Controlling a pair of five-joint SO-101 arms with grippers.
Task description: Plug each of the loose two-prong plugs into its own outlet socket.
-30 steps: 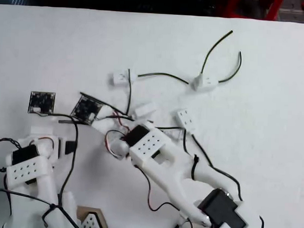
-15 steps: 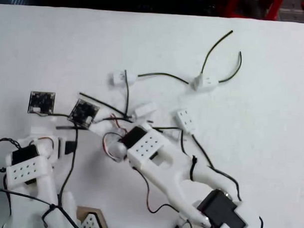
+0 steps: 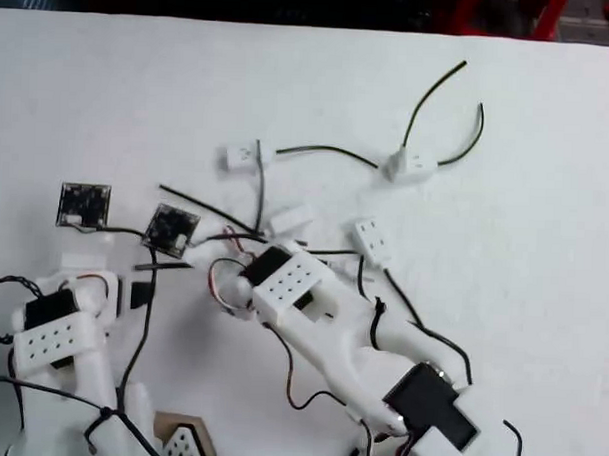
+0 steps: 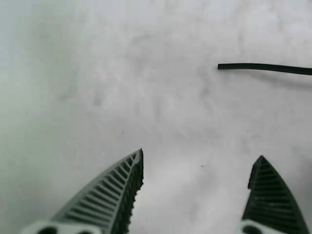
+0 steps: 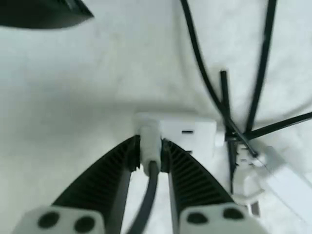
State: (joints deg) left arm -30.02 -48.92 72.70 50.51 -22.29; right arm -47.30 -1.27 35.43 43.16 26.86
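White plug point(image 5: 150, 158), white socket point(image 5: 190, 131) — black cords point(image 5: 197, 58) — ribbed dark right hand point(image 5: 150, 143)

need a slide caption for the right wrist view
Right gripper shut on a white two-prong plug, holding it against a white outlet socket, with black wires crossing beside it.

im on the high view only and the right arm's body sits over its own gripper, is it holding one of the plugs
Observer: Yes. The right gripper is shut on a white plug, with the plug's cord running back between the fingers.
Operator: Is it at a socket?
Observer: The plug butts against a white outlet socket. Its prongs are hidden, so I cannot tell whether they are in.
Operator: And the left gripper?
Observer: The left gripper is open above bare table, with a black wire end lying beyond it.
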